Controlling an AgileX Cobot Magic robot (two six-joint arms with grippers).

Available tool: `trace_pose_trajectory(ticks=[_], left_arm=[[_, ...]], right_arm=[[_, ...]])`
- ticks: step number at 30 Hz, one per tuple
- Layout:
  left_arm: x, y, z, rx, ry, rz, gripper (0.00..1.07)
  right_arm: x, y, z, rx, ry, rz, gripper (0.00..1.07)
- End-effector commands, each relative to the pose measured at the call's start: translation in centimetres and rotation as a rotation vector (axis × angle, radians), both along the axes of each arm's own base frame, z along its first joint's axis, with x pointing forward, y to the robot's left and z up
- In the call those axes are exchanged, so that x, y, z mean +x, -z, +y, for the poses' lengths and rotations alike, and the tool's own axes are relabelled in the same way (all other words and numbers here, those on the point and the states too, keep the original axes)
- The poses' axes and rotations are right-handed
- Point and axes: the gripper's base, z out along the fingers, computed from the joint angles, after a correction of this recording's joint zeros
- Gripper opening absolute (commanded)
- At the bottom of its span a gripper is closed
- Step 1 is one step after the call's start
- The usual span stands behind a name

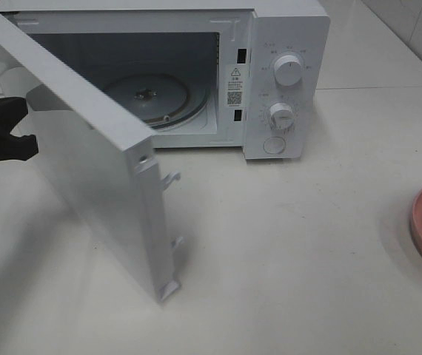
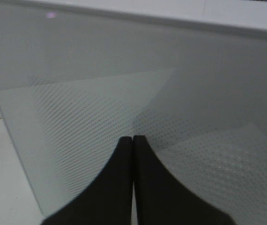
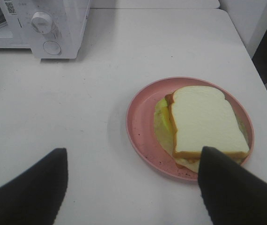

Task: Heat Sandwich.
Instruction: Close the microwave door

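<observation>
Two grippers split the job: left gripper (image 2: 133, 140), jaws shut and empty, pushes against the microwave door (image 1: 92, 170), swinging it shut, while right gripper (image 3: 133, 161) hovers wide open, empty, above the sandwich (image 3: 206, 124) on its pink plate (image 3: 140, 117).

Even, bright overhead light. The open microwave door (image 1: 100, 177) casts a soft shadow on the white table (image 1: 285, 259). The left wrist view is dim, greyish and blurred close up.

The sandwich (image 3: 207, 123) (white bread, tan crust) lies flat on a pink plate (image 3: 140, 117).
</observation>
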Motion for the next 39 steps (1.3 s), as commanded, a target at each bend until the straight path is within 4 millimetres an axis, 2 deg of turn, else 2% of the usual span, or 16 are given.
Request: trace_pose_trajectory(ticks=[1, 10, 17, 25, 39], left_arm=[[0.3, -0.6, -0.7, -0.016, 0.005, -0.035, 0.00], [1.0, -0.7, -3.3, -0.024, 0.001, -0.049, 0.00], [1.8, -0.3, -6.1, -0.020, 0.034, -0.053, 0.00], [2.5, -0.2, -7.9, -0.060, 0.018, -0.036, 0.00], [5.3, -0.6, -12.9, -0.026, 0.057, -0.030, 0.00]], right_arm=[[-0.4, 0.0, 0.0, -0.003, 0.001, -0.036, 0.74], [-0.4, 0.0, 0.0, -0.003, 0.001, -0.036, 0.74], [-0.4, 0.0, 0.0, -0.003, 0.002, -0.036, 0.74], [-0.4, 0.0, 0.0, -0.003, 0.002, -0.036, 0.74], [-0.4, 0.0, 0.0, -0.003, 0.002, -0.036, 0.74]])
